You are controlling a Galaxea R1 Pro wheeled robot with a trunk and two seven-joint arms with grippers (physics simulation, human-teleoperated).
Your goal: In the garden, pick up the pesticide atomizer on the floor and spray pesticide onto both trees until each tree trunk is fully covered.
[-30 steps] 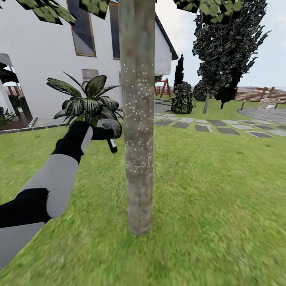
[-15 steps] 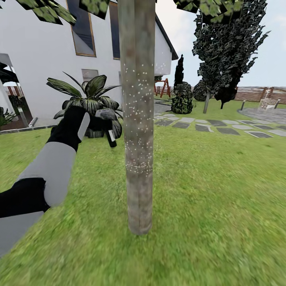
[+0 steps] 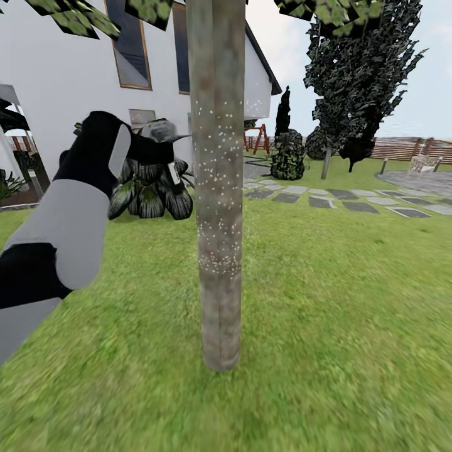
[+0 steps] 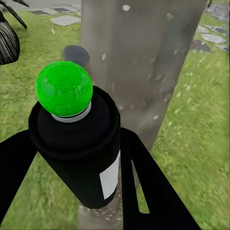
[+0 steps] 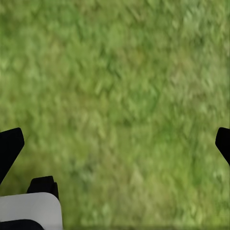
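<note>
Now | left claw (image 3: 164,150) grips pesticide atomizer (image 4: 79,143), risen from mid-left to upper left beside tree trunk (image 3: 217,188) | spray moves higher | right claw (image 5: 115,148) spread empty over grass

I see a white house (image 3: 63,81) with tall windows (image 3: 129,47) beyond the lawn (image 3: 326,301), grey stepping stones (image 3: 339,199) running toward a paved patio (image 3: 417,181), a slatted fence (image 3: 408,149), dark cone-shaped trees (image 3: 358,75), pale sky.
</note>
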